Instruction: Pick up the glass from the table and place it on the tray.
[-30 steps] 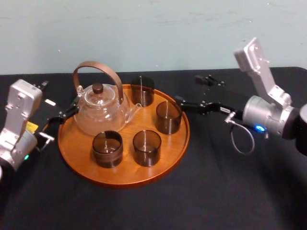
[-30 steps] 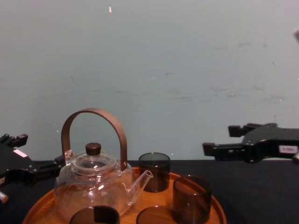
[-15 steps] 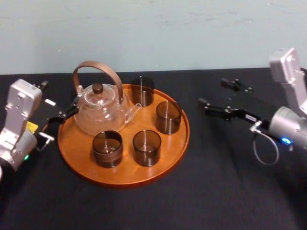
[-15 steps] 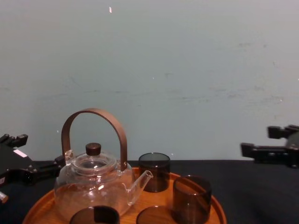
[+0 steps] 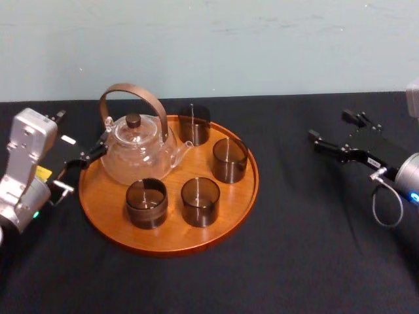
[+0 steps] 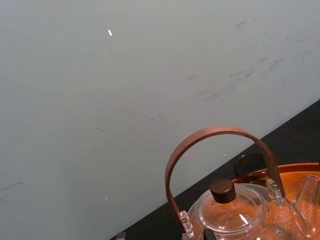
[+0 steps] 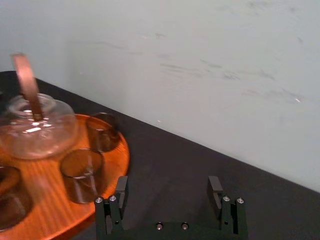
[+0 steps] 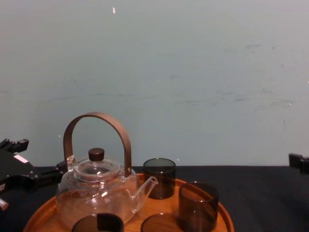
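The round wooden tray [image 5: 243,196] lies on the black table [image 5: 308,235], left of centre. Several dark smoked glasses stand upright on it, the rightmost glass [image 5: 229,159] near the right rim. My right gripper [image 5: 329,126] hovers open and empty over the table, well to the right of the tray. In the right wrist view its fingers [image 7: 121,189] stand wide apart with bare table between them, and the tray [image 7: 114,165] lies off to one side. My left gripper [image 5: 80,133] is parked open at the tray's left edge.
A glass teapot [image 5: 134,149] with a brown arched handle fills the tray's back left. A pale wall rises behind the table. Bare black table stretches between the tray and my right gripper and along the front.
My right gripper has drawn back to the right, away from the tray's right rim, staying open and empty. The left arm, the tray and the glasses have not moved.
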